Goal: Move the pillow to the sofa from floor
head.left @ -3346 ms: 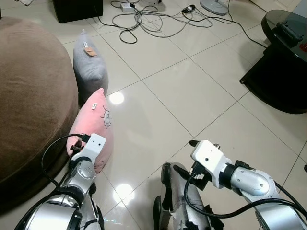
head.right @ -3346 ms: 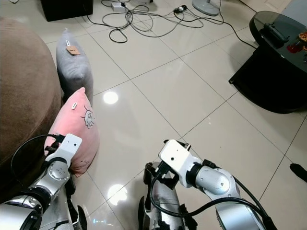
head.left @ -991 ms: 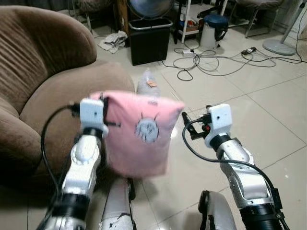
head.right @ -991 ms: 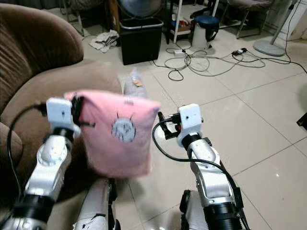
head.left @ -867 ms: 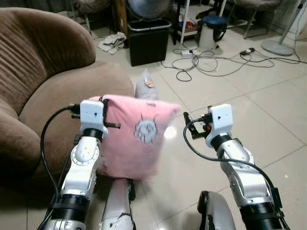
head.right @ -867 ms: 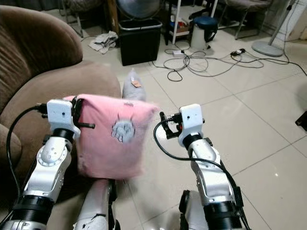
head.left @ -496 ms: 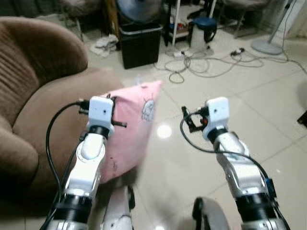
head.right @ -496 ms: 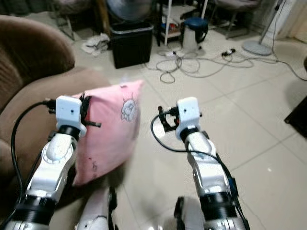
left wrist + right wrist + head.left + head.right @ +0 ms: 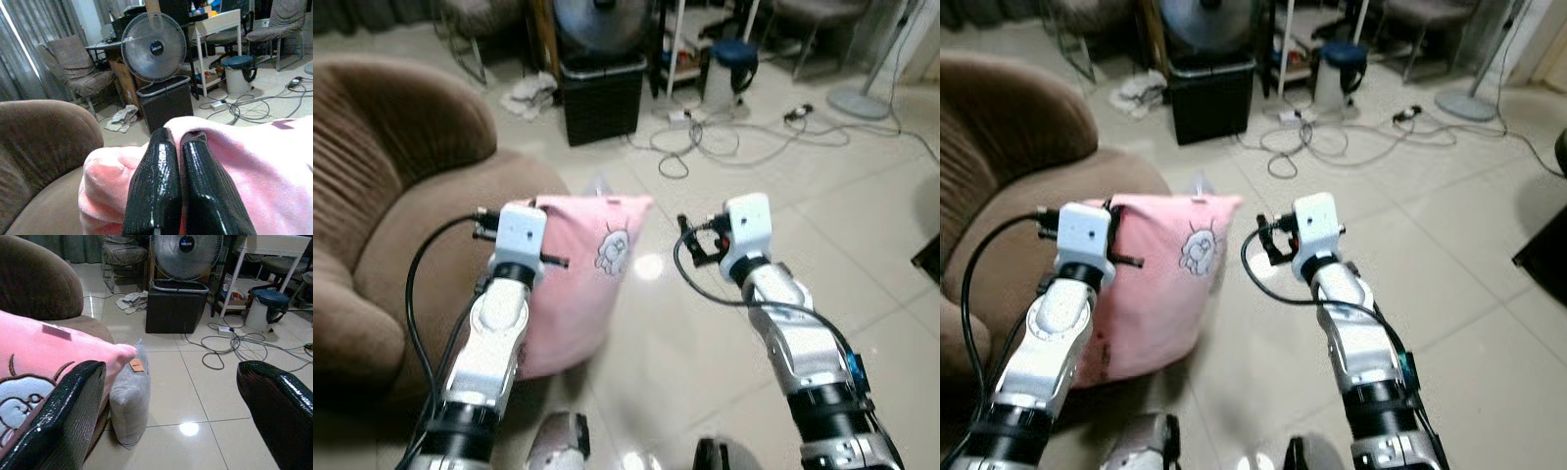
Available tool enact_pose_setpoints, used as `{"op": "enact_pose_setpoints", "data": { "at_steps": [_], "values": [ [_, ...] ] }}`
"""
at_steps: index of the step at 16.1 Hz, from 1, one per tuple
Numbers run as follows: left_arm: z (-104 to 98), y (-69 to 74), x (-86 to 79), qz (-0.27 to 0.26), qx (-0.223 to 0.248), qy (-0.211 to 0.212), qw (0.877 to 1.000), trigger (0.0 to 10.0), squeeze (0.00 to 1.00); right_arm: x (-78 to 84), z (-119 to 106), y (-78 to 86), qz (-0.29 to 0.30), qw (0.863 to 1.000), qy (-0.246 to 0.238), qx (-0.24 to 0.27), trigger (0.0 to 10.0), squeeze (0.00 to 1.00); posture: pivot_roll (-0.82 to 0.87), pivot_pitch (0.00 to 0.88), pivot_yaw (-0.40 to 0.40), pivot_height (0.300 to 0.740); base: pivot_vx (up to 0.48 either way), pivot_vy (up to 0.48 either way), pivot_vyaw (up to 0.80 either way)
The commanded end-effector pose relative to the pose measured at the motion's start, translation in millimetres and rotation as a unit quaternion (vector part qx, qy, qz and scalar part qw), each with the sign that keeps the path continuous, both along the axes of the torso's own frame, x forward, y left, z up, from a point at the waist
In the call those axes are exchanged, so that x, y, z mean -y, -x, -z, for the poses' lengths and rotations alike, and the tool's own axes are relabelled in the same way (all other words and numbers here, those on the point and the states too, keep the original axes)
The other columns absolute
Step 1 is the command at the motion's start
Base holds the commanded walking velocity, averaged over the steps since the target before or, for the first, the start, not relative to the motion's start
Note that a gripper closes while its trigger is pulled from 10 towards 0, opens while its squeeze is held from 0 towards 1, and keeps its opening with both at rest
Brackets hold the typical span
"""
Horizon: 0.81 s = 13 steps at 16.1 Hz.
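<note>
pinching pink pillow (image 9: 582, 274) edge, left tool (image 9: 181, 147) closed; right tool (image 9: 171, 401) wide apart.

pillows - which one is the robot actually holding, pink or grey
The pink pillow: the left gripper is shut on its top edge, holding it up beside the brown sofa. The grey pillow stands on the floor tiles, untouched; the right gripper is open.

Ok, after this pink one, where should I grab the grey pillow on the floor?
Probably the grey pillow's top corner by its tag, claw coming from above. It stands upright against the sofa, so that pinched, tapered end is thin enough to close on.
</note>
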<state>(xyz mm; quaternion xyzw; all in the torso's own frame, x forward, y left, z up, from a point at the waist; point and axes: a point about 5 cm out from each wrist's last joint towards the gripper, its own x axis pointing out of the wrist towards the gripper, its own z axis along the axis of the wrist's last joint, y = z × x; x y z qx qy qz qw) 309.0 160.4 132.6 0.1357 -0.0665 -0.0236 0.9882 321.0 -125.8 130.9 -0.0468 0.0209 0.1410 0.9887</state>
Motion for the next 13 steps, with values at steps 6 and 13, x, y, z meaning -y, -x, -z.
{"op": "enact_pose_setpoints", "data": {
  "at_steps": [6,13],
  "values": [
    [-20,-3.3,14.7,0.034,0.042,0.024,0.998,10.0,0.00,7.1,4,1.9,0.019,1.000,0.021,-0.004,10.0,0.00,0.09,0.000,0.001,0.740,0.000,0.000,0.00],
    [-22,-1.2,14.6,0.048,0.048,0.022,0.997,10.0,0.00,10.7,11,-3.1,0.052,0.998,0.037,-0.014,10.0,0.00,0.12,0.000,-0.013,0.740,0.389,0.000,0.00]
  ]
}}
